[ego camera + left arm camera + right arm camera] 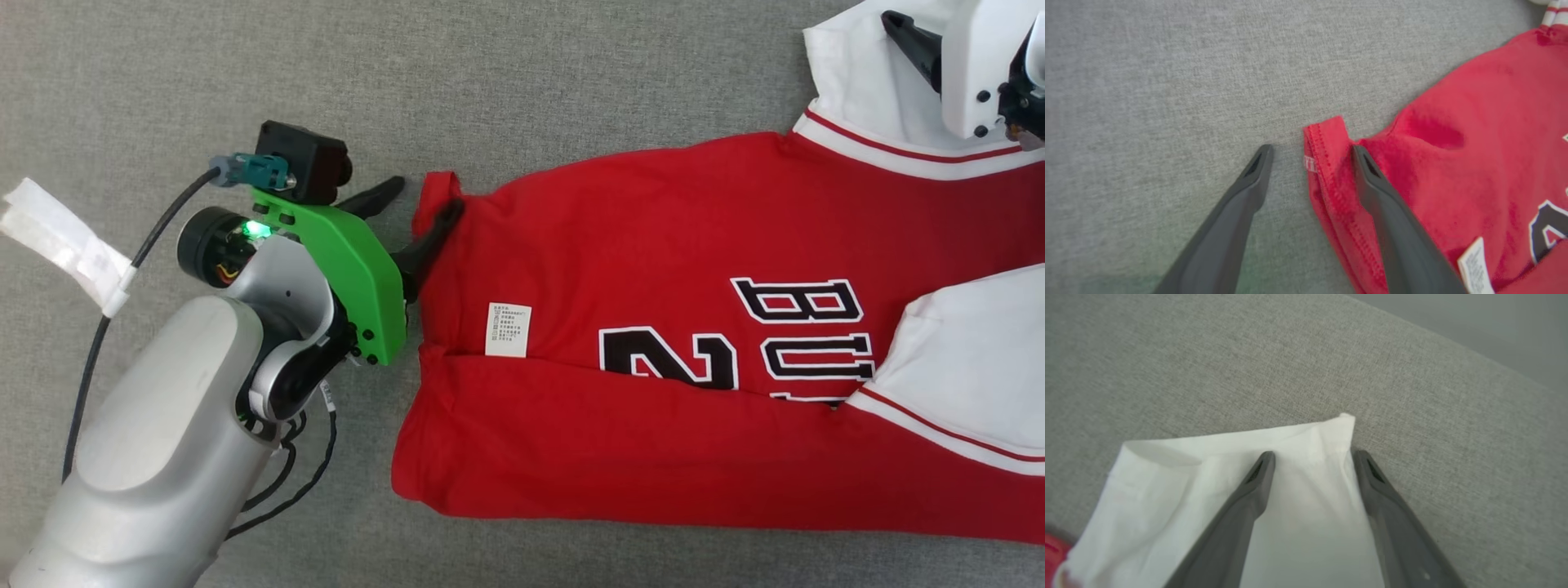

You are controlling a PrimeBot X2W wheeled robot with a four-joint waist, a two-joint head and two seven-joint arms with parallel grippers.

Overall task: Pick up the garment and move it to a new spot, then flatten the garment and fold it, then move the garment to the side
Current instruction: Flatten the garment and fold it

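While left fingers straddle its hem, garment rests.

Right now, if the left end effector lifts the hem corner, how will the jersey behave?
Likely floppy: the jersey lies folded over itself, so it should drape. Probably light: thin knit. Pushed, the hem corner would probably bunch on the textured surface.

Free to pass over bare grey desk across the top and upper left. To the right, blocked by the spread red garment, with its white sleeve up to the far corner. At lower left, crowded by the left forearm, green bracket and trailing black cable. Between the left gripper's spread fingers, just the hem corner. Along the bottom, a narrow clear strip.
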